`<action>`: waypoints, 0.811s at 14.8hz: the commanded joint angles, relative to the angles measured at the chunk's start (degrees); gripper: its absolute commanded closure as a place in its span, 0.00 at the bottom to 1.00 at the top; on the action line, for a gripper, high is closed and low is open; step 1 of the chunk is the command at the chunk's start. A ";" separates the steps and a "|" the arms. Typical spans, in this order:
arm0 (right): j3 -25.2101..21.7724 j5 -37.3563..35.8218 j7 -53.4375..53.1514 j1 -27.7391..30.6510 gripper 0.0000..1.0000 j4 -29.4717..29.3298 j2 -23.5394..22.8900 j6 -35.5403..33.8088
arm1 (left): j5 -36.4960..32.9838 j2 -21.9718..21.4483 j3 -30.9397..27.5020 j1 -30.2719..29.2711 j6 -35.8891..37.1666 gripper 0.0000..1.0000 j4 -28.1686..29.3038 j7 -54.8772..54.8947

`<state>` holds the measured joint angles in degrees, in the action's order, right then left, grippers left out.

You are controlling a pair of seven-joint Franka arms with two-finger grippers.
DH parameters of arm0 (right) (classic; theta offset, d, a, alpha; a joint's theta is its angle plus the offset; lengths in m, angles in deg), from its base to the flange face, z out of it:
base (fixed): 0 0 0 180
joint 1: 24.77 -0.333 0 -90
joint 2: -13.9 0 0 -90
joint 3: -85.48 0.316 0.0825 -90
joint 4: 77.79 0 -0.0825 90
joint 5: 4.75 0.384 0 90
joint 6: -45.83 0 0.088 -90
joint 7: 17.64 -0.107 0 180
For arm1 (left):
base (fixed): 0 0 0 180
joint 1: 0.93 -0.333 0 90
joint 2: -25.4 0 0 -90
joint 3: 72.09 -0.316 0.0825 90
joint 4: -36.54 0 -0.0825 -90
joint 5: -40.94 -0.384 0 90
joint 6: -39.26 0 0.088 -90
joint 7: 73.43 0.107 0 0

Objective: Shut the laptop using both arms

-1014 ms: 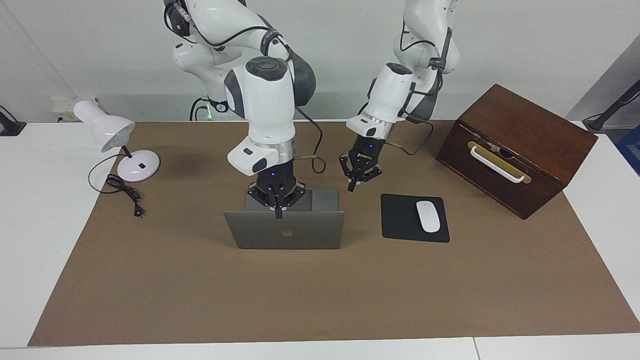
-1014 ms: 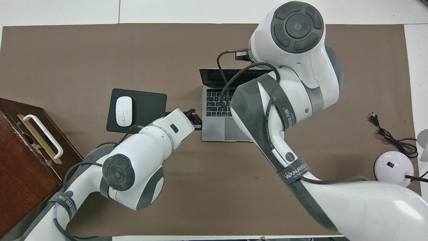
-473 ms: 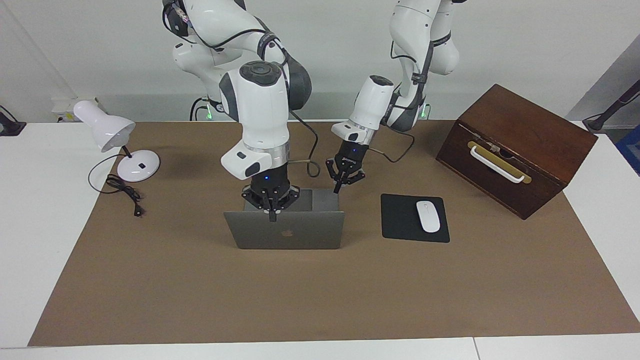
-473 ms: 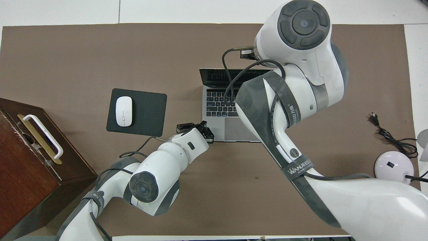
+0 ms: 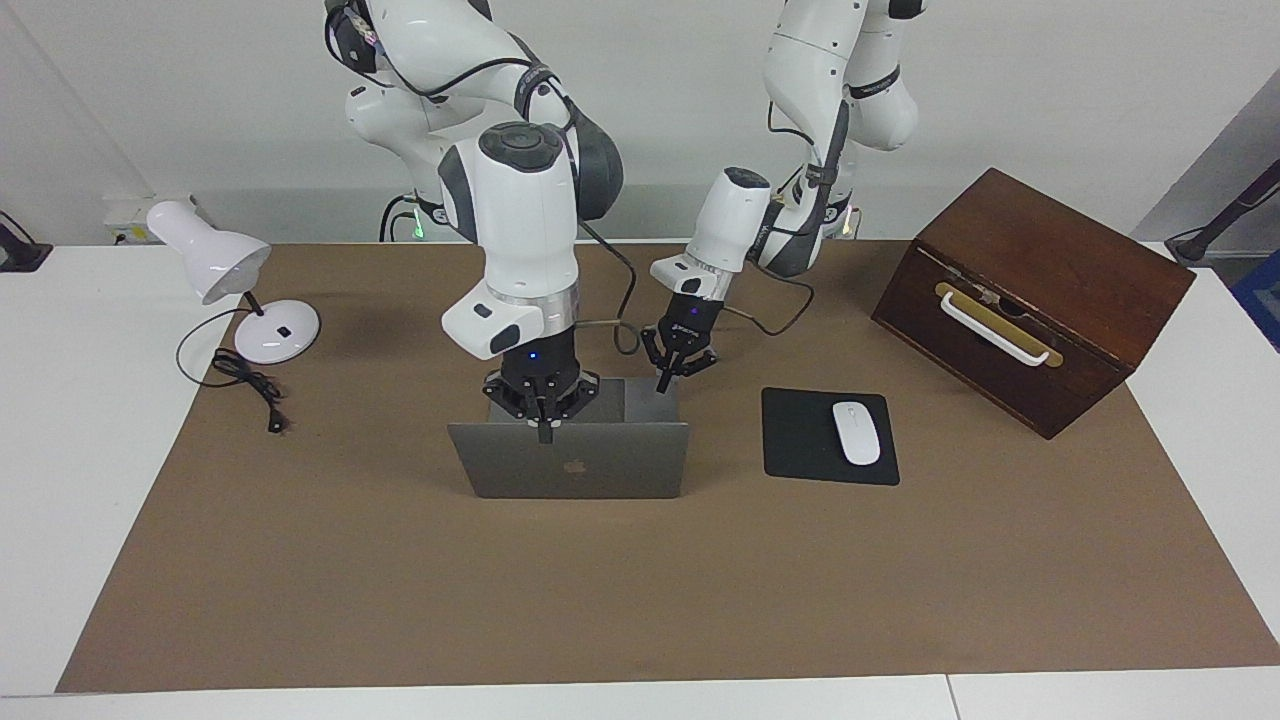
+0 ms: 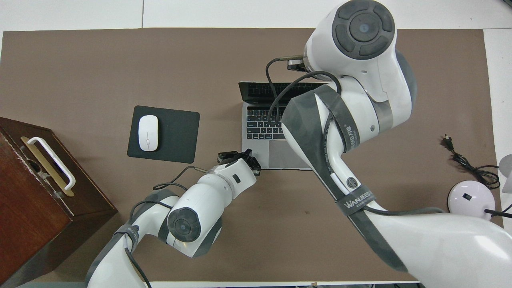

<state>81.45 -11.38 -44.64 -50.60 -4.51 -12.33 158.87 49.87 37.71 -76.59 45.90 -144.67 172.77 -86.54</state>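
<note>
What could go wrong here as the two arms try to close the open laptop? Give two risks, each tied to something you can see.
1. The right gripper sits at the top edge of the laptop lid, off-centre; pushing there could slide or twist the laptop rather than fold it.
2. The left gripper hangs over the base's corner nearest the mouse pad; if the lid comes down, it may be caught.
</note>
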 commanded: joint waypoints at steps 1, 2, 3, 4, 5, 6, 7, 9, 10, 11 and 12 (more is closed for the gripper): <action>0.61 -1.37 0.19 0.69 1.00 0.20 0.04 0.60 | 1.08 1.92 -0.77 1.15 -3.97 1.00 0.53 0.54; 0.61 -1.37 0.19 0.69 1.00 0.20 0.04 0.52 | 1.08 2.19 -0.77 1.42 -4.25 1.00 0.80 0.54; 0.61 -1.10 0.28 0.69 1.00 0.12 0.04 0.51 | 1.08 2.28 -0.77 1.51 -4.25 1.00 0.89 0.54; 0.61 -0.58 0.37 0.87 1.00 0.11 0.04 0.60 | 1.08 2.28 -0.77 1.51 -4.25 1.00 0.97 0.54; 0.61 -0.57 0.37 1.22 1.00 0.20 0.04 0.60 | 1.08 2.28 -0.77 1.51 -4.25 1.00 0.97 0.54; 0.61 -0.57 0.37 1.22 1.00 0.20 0.04 0.52 | 1.08 2.28 -0.77 1.59 -4.25 1.00 1.24 0.54; 0.61 -0.49 0.37 1.22 1.00 0.20 -0.05 0.60 | 1.08 2.19 -0.77 1.68 -4.25 1.00 1.41 0.63; 0.61 -0.49 0.45 1.39 1.00 0.29 -0.13 0.86 | 1.08 2.10 -0.77 2.30 -4.25 1.00 1.94 0.63; 0.61 -0.49 0.45 1.48 1.00 0.29 -0.22 0.95 | 1.08 2.10 -0.86 2.38 -4.25 1.00 2.20 0.72; 0.61 -0.49 0.63 1.74 1.00 0.29 -0.31 1.22 | 1.08 2.10 -0.77 2.38 -4.25 1.00 2.29 0.72; 0.69 -0.49 0.98 1.75 1.00 0.38 -0.66 1.83 | 1.08 2.19 -0.77 2.65 -4.16 1.00 2.29 0.72</action>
<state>81.43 -11.38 -44.54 -49.74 -4.45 -12.43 159.03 49.87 40.11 -76.54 47.01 -147.21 173.73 -86.49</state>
